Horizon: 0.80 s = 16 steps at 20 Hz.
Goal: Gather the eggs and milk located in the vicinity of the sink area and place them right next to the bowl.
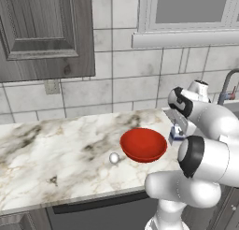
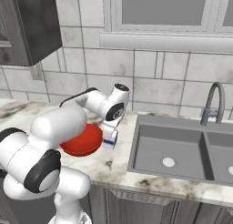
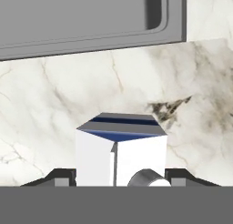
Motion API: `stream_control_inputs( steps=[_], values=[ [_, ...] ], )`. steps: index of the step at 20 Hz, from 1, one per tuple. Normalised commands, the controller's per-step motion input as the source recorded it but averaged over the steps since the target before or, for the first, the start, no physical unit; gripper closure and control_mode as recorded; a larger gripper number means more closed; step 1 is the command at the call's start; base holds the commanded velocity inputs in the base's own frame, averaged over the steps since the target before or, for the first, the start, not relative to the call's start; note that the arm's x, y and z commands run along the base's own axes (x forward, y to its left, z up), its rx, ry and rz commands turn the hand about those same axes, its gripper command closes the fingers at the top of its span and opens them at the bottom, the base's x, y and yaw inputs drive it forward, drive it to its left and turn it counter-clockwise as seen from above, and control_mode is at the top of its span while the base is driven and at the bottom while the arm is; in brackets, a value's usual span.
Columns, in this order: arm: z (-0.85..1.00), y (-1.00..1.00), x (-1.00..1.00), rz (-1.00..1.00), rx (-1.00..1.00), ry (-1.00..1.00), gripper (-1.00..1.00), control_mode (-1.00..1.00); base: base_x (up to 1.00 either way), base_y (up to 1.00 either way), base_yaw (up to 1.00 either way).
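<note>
The gripper pinches the milk carton beside the red bowl. A small white egg lies at the bowl's 8 o'clock; the sink lies at the bowl's 3 o'clock

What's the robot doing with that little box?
The white robot arm's end effector is closed around a small white milk carton with a blue lower part, right beside the shallow glossy red bowl on the marble counter. The grey metal sink sits off to one side. A small glossy white egg lies near the bowl too.
</note>
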Motion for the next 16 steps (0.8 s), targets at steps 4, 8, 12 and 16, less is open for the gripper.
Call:
stream_control_inputs(
  steps=[4,8,12,16],
  values=[
    [-0.15,0.00,0.00,-0.07,0.00,-0.02,1.00,-1.00,0.00,0.00,0.00],
    [-0.14,0.00,0.06,-0.05,0.00,-0.05,1.00,-1.00,0.00,0.00,0.00],
    [-0.06,0.01,0.09,0.00,0.00,-0.07,1.00,-1.00,0.00,0.00,0.00],
    [-0.08,0.09,0.06,0.00,0.00,0.00,1.00,-1.00,0.00,0.00,0.00]
  ],
)
